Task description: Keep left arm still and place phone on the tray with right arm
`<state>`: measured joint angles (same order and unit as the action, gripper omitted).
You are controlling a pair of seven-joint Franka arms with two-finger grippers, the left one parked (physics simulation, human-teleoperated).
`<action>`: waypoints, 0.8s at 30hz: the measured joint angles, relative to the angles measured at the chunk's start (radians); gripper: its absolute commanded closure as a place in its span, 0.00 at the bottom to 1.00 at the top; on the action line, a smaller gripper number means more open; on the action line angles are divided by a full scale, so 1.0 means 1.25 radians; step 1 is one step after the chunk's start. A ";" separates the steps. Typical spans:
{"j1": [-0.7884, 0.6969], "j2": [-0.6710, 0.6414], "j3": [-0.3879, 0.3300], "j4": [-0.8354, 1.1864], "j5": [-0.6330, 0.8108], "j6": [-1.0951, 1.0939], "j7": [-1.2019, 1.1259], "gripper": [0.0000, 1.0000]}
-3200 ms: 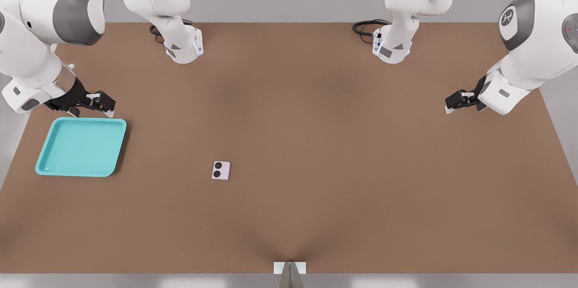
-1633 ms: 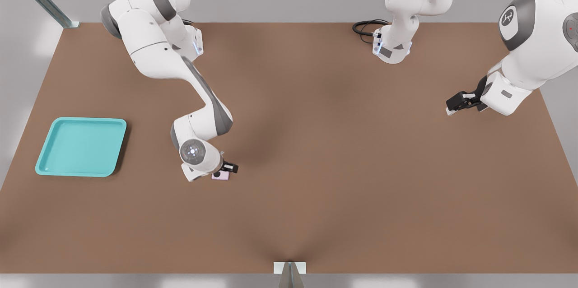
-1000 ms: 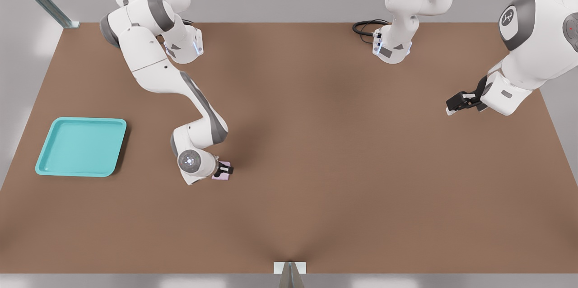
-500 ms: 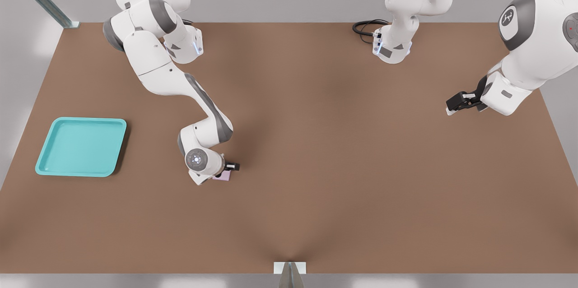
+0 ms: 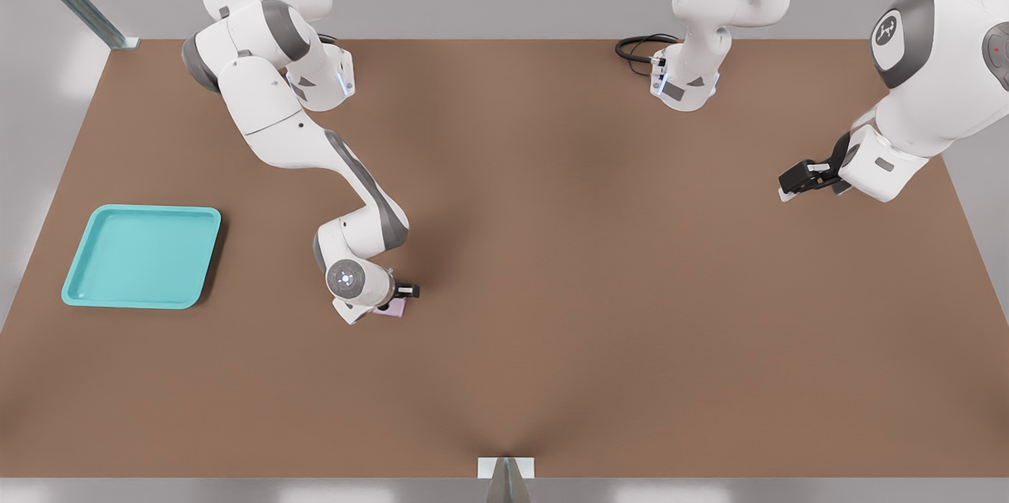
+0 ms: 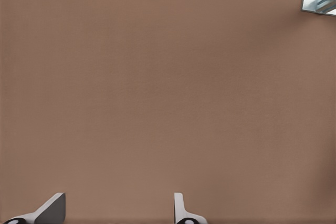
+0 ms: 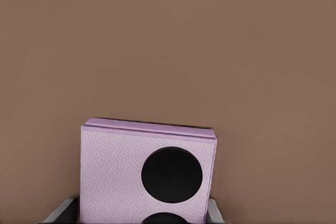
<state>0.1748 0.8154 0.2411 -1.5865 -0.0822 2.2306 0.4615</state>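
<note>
Claw: the right arm's (image 5: 315, 148) claw (image 5: 392, 299) sits low over the brown surface (image 5: 599, 266), pointing down, below the arm's round lit wrist cap (image 5: 344, 277).
Claw state: pinching the phone; in the right wrist view a grey fingertip (image 7: 59, 214) shows at one side edge of the phone (image 7: 149, 177) and another at the opposite edge, both touching it.
Phone: a pale lilac slab sitting between the fingers. In the front view only a sliver of it (image 5: 393, 308) shows, poking out beneath the claw, mostly covered by the wrist.
Phone face: its camera side faces the wrist camera; one round black lens (image 7: 171, 174) is fully seen, and the second is cut off at the picture's edge.
Phone height: whether it rests on the surface or is just off it cannot be told.
Tray: the turquoise tray (image 5: 85, 282) lies flat on the surface, well apart from the claw, toward the front view's left, at about the same depth.
</note>
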 measured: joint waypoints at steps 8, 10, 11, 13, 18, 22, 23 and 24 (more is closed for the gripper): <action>-0.007 -0.008 0.000 0.004 0.004 0.004 -0.014 0.27; -0.011 -0.022 0.000 0.006 0.004 0.002 -0.017 0.27; -0.020 -0.032 0.000 0.006 0.004 0.001 -0.018 0.27; -0.044 -0.057 0.000 0.004 0.004 -0.004 -0.022 0.27; -0.110 -0.133 0.000 -0.046 0.001 -0.027 -0.032 0.27; -0.205 -0.206 0.001 -0.137 -0.006 -0.033 -0.056 0.27; -0.237 -0.218 0.003 -0.154 -0.007 -0.034 -0.067 0.27; -0.273 -0.227 0.012 -0.169 -0.008 -0.034 -0.078 0.27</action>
<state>-0.1668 0.5317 0.2563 -1.7982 -0.0917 2.1875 0.3643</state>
